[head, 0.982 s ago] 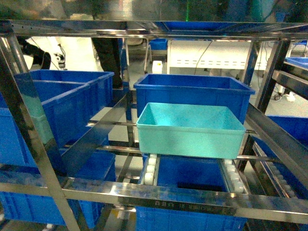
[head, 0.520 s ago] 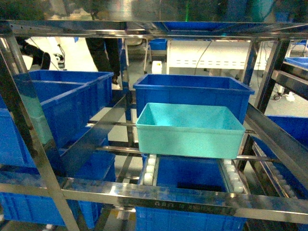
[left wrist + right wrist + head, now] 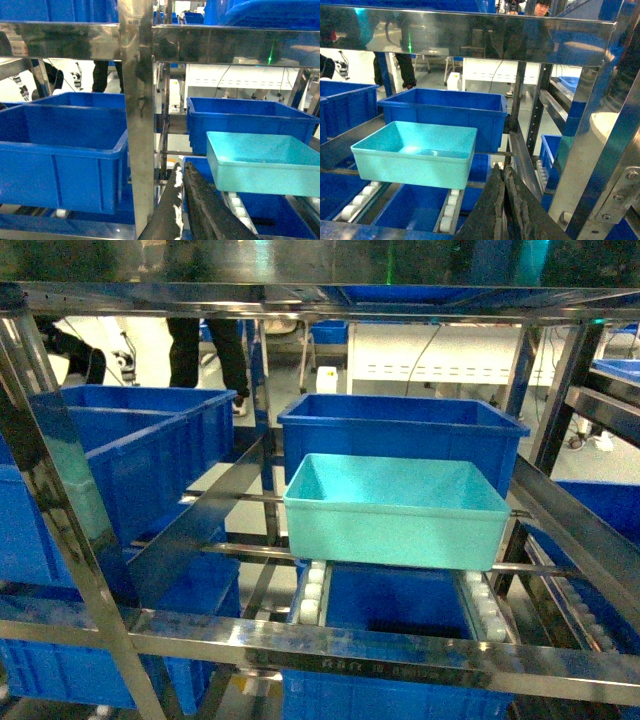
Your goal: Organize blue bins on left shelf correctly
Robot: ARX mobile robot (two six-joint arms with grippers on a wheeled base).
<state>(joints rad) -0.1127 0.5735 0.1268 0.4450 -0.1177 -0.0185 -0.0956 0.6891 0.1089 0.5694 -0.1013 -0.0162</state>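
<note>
**Approach stage: turquoise bin not yet gripped**

One pale turquoise bin (image 3: 395, 510) is seen resting on the white roller tracks (image 3: 312, 592) of the steel shelf (image 3: 380, 652), in the middle bay, set back from the front beam. Directly behind it, touching or just beside its rear wall, a dark blue crate (image 3: 400, 435) is seated on the same tracks. Further dark blue crates (image 3: 120, 465) are held in the bay to the left, and another is seen on the level below.

Neither gripper is visible in the head view. In the left wrist view the left gripper (image 3: 186, 210) is shown with its dark fingers pressed together, nothing pinched, in front of the shelf and well apart from the bin, which is placed to its right. In the right wrist view the right gripper (image 3: 505, 210) is likewise drawn closed on nothing, with the bin lying ahead and to its left.

The step in hand is judged to be the approach, with no grasp begun. For the next move, the fingers would need to be spread, an arm passed over the front beam, and the bin's flat rim taken before any repositioning is attempted. Care would be required, since the bin could roll on the tracks when pushed.
</note>
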